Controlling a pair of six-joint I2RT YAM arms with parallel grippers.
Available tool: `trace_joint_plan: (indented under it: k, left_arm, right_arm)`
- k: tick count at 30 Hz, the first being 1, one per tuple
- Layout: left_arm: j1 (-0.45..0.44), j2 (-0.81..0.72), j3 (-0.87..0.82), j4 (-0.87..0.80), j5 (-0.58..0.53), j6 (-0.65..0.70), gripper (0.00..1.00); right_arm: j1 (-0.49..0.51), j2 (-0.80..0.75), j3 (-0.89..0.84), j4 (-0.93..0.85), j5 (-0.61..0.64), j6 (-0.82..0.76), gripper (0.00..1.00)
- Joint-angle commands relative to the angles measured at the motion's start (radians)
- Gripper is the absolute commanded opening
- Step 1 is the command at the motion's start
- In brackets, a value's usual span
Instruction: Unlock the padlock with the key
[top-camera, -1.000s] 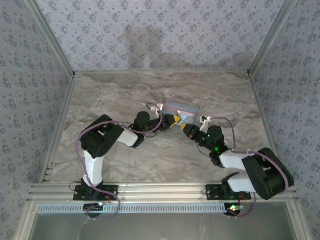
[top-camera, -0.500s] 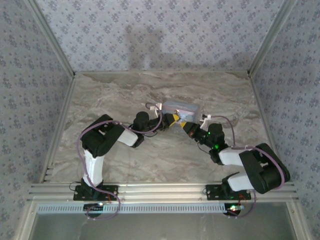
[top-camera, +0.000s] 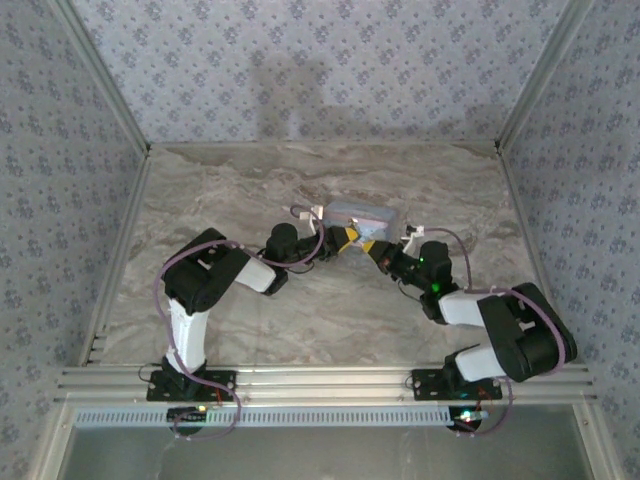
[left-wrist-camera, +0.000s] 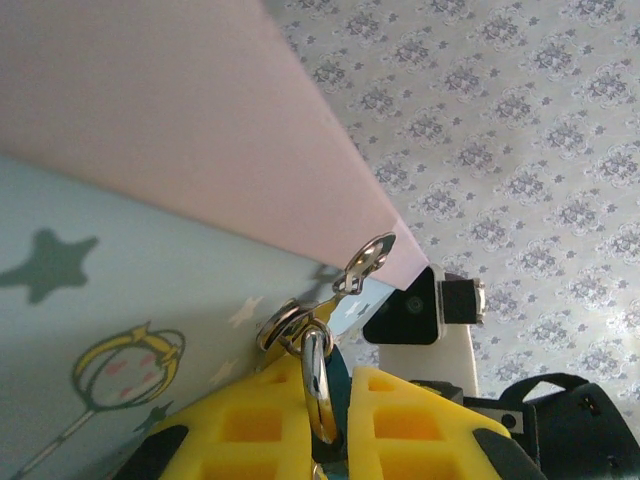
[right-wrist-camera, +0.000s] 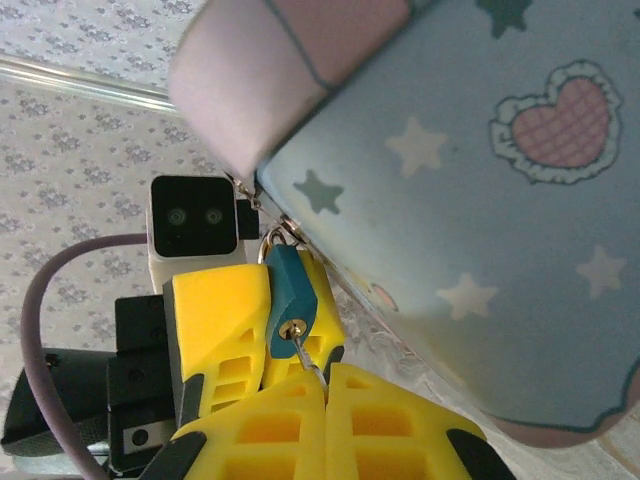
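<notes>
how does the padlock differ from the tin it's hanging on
Colour: the padlock is plain dark teal; the tin is pale blue with printed stars and a heart.
Size: the padlock is narrower than a gripper finger; the tin is far bigger.
Hold: the padlock sits between the left gripper's fingers, with the key from the right gripper in its keyhole; the tin is in neither grip.
Shared: bluish, joined at the tin's clasp.

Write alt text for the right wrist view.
A teal padlock hangs at the edge of a pale blue star-printed tin, clamped by the left gripper. Below it, the right gripper holds a key in the keyhole.
</notes>
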Motion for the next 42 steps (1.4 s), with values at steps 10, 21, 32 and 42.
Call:
trace_joint_plan:
  k: [10,21,32,42]
  left_arm:
    - [-0.028,-0.012,0.031,0.123,0.067,0.0,0.0]
    - [-0.029,-0.021,0.03,0.122,0.07,-0.009,0.0]
    - [-0.028,-0.019,0.041,0.122,0.075,-0.006,0.0]
    - [-0.031,-0.032,0.032,0.122,0.078,-0.001,0.0]
  right_arm:
    - [0.023,0.009,0.064,-0.04,0.03,0.017,0.0]
    - [0.086,-0.052,0.058,-0.127,0.164,-0.262,0.0]
    - [0.049,0.004,0.056,0.032,0.083,-0.105,0.0]
    - [0.056,0.188,0.075,0.331,0.051,0.136,0.0]
